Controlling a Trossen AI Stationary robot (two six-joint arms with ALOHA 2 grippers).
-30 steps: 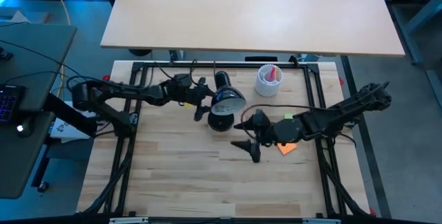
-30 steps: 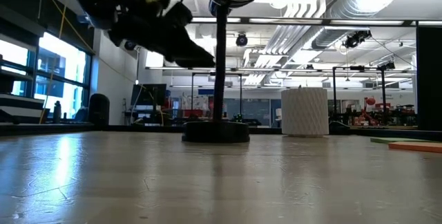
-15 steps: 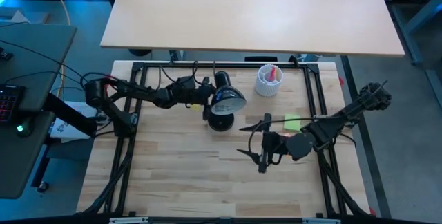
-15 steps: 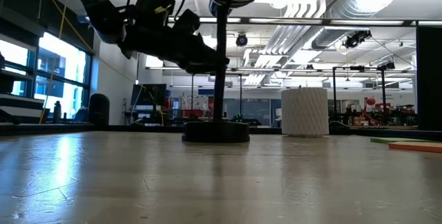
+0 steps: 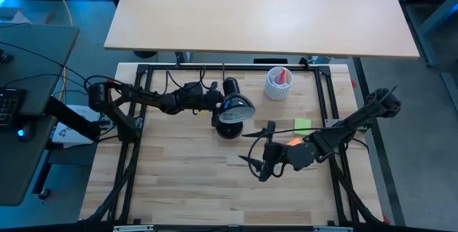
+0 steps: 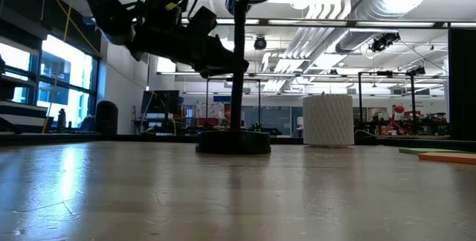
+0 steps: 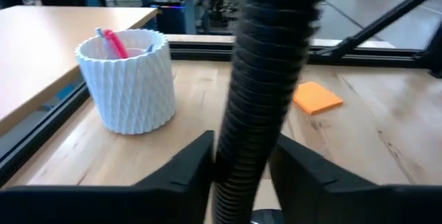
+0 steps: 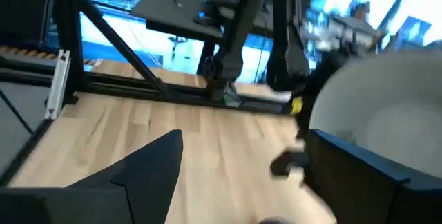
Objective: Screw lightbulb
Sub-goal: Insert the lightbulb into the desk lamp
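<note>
The black desk lamp stands on its round base point(image 5: 227, 128) at the table's middle. Its shade point(image 5: 236, 107) sits atop an upright ribbed neck point(image 6: 238, 92). My left gripper point(image 5: 215, 103) reaches in from the table's left and is shut on that neck; the low view shows it too point(image 6: 236, 66). My right gripper point(image 5: 255, 167) hovers open nearer the front edge, right of the lamp, with nothing between its fingers point(image 8: 155, 162). The right wrist view shows the shade's pale inside point(image 8: 387, 120). The lightbulb shows in no view. My left gripper pinches the lamp's black ribbed neck point(image 7: 257, 141) between its two fingers point(image 7: 197, 165), about halfway up. The fingers come nearly level from the table's left and lie across the neck. The lamp stands upright with its base on the table.
A white ribbed cup point(image 5: 278, 81) holding a red item stands at the far right of the lamp. An orange note point(image 7: 316, 97) and a green note point(image 5: 303, 126) lie on the table under my right arm. The near half of the tabletop point(image 5: 186, 189) is bare wood.
My left gripper has moved toward the lamp's neck and shut on it. My right gripper has moved toward the table's near edge and rolled about its own axis, staying open.
</note>
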